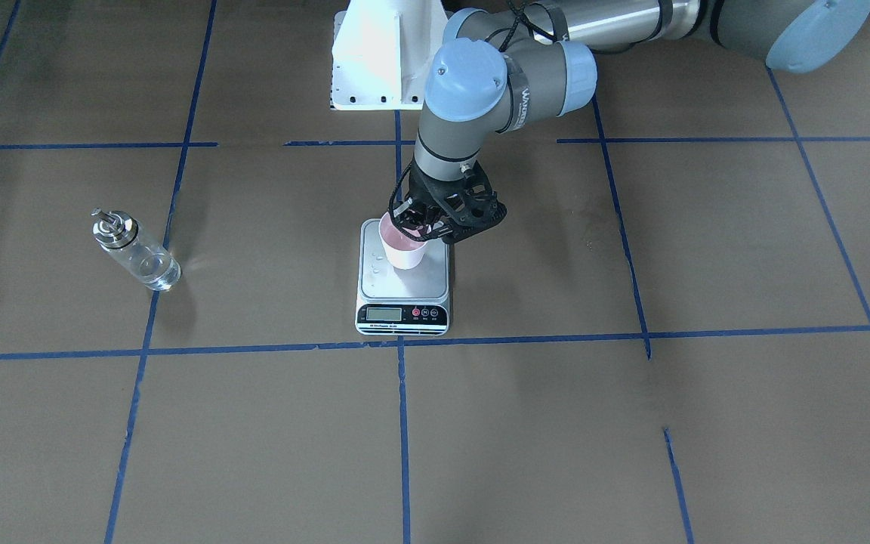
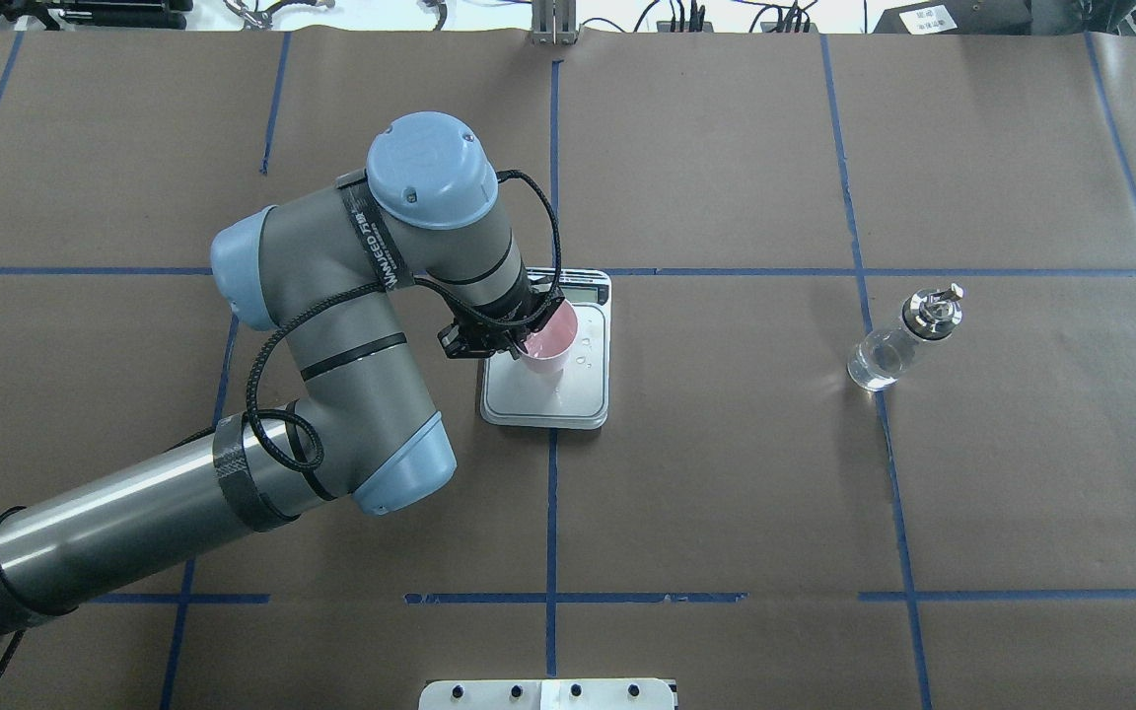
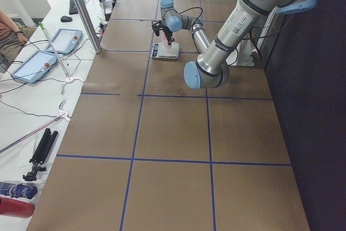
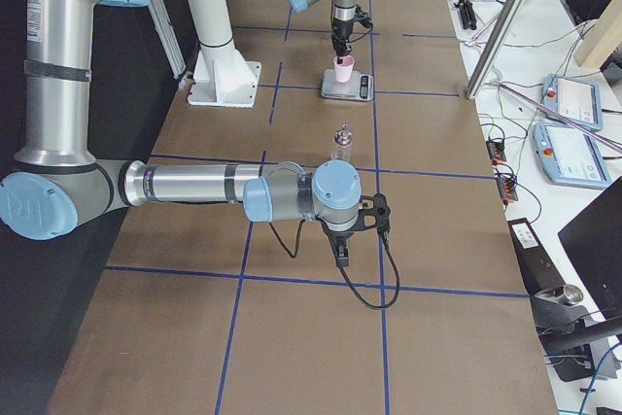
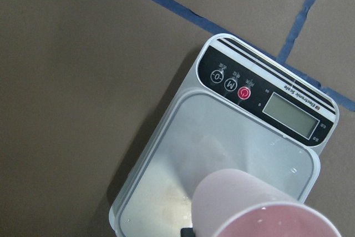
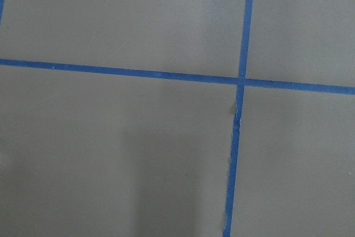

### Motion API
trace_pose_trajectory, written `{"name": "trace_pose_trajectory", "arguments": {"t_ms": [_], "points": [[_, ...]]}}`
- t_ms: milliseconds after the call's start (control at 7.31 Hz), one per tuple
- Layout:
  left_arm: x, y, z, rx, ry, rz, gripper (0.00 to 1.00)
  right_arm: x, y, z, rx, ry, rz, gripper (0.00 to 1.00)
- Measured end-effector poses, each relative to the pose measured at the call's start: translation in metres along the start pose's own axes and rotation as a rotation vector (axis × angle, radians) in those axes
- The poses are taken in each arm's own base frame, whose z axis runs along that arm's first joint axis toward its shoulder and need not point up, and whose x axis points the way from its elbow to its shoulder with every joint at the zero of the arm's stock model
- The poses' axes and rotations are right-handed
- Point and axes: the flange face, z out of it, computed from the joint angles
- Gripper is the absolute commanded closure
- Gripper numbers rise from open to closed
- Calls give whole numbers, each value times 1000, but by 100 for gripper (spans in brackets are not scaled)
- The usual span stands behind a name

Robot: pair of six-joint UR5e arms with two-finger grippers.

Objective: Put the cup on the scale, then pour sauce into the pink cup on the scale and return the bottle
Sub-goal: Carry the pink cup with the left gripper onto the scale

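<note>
Already cup (image 1: pixel 405 251) stands on scale (image 1: pixel 435 291); left claw (image 1: pixel 418 227) pinches its rim.

In the left wrist view the cup (image 5: pixel 249 206) is blurred, is cut off by the lower edge, and hides one corner of the scale (image 5: pixel 222 131). The left end effector (image 1: pixel 421 225) has its fingertips mostly hidden by the cup's rim. The display (image 1: pixel 384 313) is too small to read. The right end effector (image 4: pixel 341 252) shows only from the side, jaws unclear. Any liquid in the bottle (image 1: pixel 142 258) cannot be made out.
</note>
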Motion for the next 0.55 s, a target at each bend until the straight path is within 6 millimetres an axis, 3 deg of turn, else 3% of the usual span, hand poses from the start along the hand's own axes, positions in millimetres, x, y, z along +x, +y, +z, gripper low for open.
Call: {"name": "trace_pose_trajectory", "arguments": {"t_ms": [137,274,547], "points": [[0,-1,2,0,0,1,50,0,0,0,1,0,-1,0],[0,-1,3,0,0,3,26,0,0,0,1,0,-1,0],[0,-1,4,1,0,5,4,-1,-2,-1,2,0,-2,0]]}}
